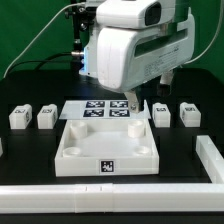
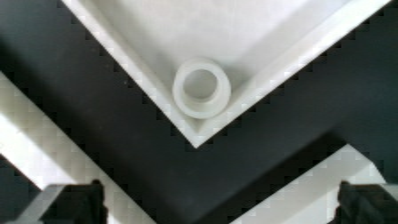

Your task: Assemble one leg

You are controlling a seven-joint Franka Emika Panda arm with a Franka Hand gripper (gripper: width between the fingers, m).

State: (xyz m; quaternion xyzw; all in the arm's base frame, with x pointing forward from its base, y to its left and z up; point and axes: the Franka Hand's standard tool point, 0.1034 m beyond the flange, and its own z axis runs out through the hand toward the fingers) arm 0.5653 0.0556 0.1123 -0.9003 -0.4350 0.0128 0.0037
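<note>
Though it is partly cropped, the tool [image 2: 217, 207] hangs spread, empty, over a corner socket [image 2: 201, 88].

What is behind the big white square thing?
The marker board with black tags lies behind the panel. The arm hides its end at the exterior view's right.

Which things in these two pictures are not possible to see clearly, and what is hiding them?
Claw: wrist view, fingers partly cut off by the picture's edge; exterior view, both fingers show below the arm.
Marker board: exterior view, partly covered by the arm.
Legs: exterior view, tags too small to read.
Panel: wrist view shows only one socket corner; which one is unclear.
</note>
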